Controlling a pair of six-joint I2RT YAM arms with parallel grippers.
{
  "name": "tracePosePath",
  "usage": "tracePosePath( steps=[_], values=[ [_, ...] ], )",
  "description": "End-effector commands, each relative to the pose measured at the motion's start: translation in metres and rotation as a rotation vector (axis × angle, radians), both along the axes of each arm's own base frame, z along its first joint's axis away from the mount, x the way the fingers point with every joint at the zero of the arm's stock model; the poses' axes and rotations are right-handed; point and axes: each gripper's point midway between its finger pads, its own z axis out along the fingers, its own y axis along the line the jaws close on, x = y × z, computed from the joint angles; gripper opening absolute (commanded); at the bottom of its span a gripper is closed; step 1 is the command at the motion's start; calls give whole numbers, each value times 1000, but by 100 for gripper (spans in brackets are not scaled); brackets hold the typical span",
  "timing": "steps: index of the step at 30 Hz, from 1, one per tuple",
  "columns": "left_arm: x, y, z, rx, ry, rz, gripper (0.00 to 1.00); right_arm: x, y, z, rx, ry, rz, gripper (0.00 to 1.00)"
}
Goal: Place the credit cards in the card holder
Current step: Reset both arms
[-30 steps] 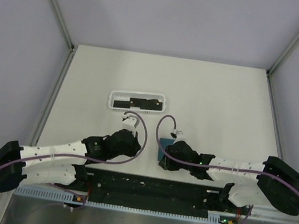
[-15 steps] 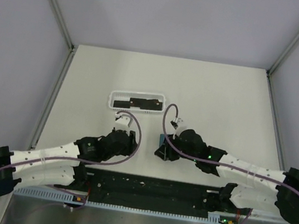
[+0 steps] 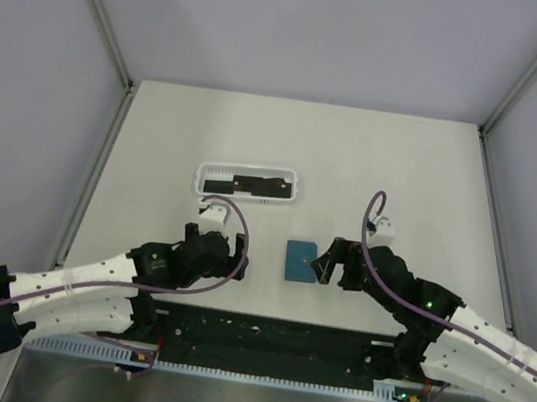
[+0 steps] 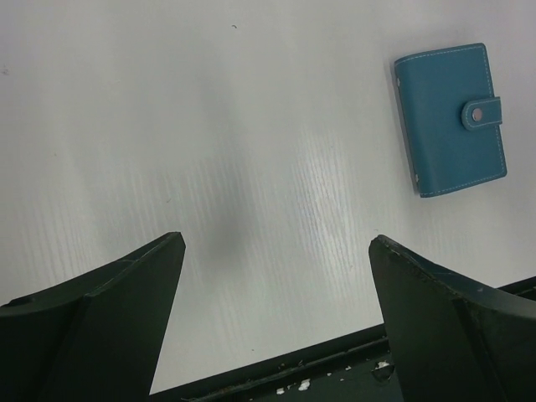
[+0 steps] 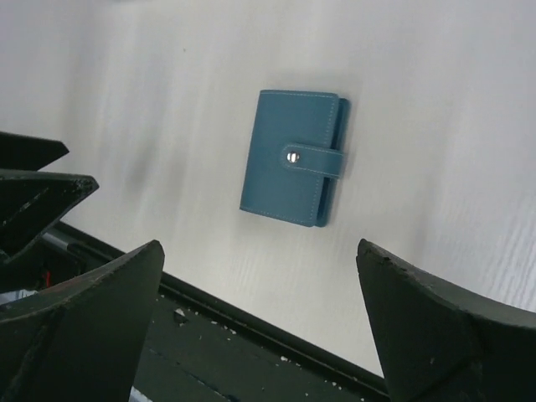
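Note:
The teal-blue card holder (image 3: 300, 260) lies flat on the white table, shut, with its snap tab fastened. It also shows in the left wrist view as the card holder (image 4: 448, 117) and in the right wrist view as the card holder (image 5: 293, 159). My left gripper (image 3: 237, 260) (image 4: 276, 241) stands open to its left, apart from it and holding nothing. Just right of it, my right gripper (image 3: 327, 268) (image 5: 260, 247) is open and holds nothing too. Black credit cards (image 3: 249, 184) lie in the white basket tray (image 3: 249, 169) farther back.
A black rail (image 3: 258, 339) runs along the table's near edge, below both grippers. Metal frame posts (image 3: 90, 174) border the table left and right. The left gripper's dark fingers (image 5: 33, 197) show at the left edge of the right wrist view.
Both grippers have opened wide. The right arm has drawn back to the right, uncovering the card holder, which now lies free on the table. The left gripper has shifted slightly back and left.

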Motion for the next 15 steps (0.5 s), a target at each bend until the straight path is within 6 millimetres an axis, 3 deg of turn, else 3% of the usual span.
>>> tracePosePath(
  steps=[1,7,15],
  values=[
    [4,6,13,3,-12,41,99,3,-41,-7,-7,16,-194,99],
    [2,14,11,6,-21,56,99,3,-64,-11,13,-3,-286,99],
    [2,20,26,-20,-60,49,99,5,-68,-6,20,-28,-301,99]
  ],
)
